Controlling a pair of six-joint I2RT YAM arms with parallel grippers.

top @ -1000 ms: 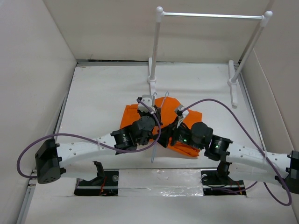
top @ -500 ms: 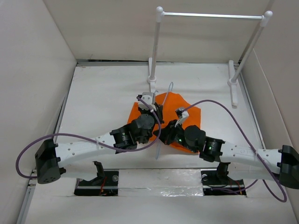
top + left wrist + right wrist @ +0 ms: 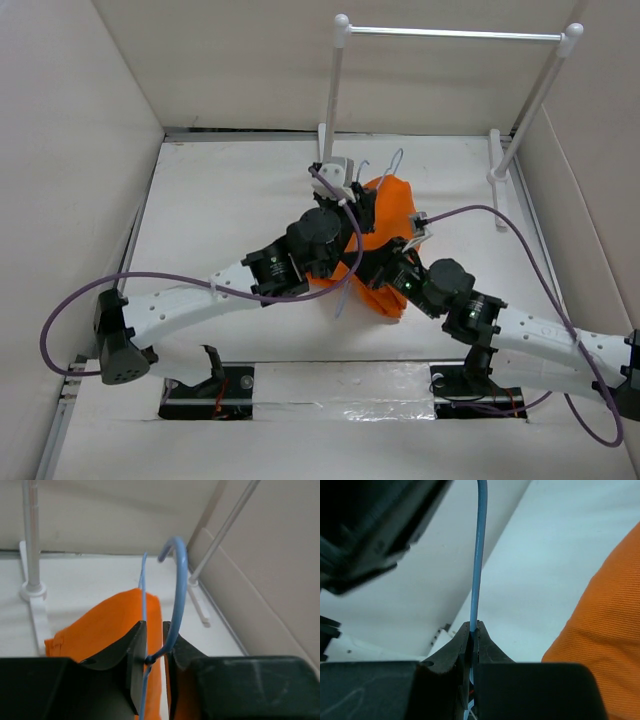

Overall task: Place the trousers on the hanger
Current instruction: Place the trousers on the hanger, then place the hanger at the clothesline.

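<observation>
Orange trousers (image 3: pixel 392 203); blue hanger (image 3: pixel 178 594) wire in left pincer (image 3: pixel 154 653) and right pincer (image 3: pixel 473 641)

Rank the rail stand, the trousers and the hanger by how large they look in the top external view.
1. rail stand: covers the widest span.
2. trousers: a bunched orange mass, partly hidden.
3. hanger: only thin wire pieces show, so its full extent is unsure.

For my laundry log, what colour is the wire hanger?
Pale blue. The hanger shows best in the left wrist view.
</observation>
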